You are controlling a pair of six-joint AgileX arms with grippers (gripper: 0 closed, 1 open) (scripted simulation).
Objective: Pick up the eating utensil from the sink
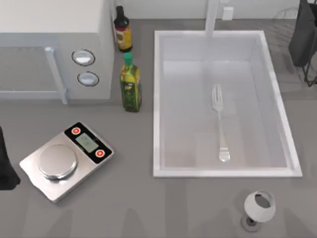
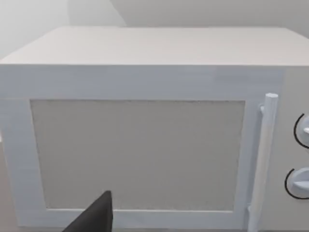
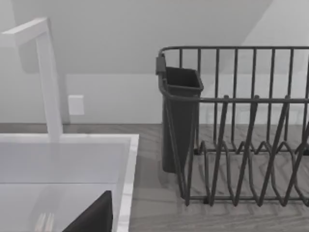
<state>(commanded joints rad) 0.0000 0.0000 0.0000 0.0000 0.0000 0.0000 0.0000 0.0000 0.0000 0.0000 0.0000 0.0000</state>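
At the table's left edge, left arm parked — grip apparently indiscernible; fork flat in sink.

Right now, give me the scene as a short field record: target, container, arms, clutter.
target: fork, lying flat in the sink, tines toward the faucet
container: sink, right half of table
left arm: parked at the left edge, facing the microwave
right arm: parked at the far right by the dish rack
clutter: scale, two bottles, glass
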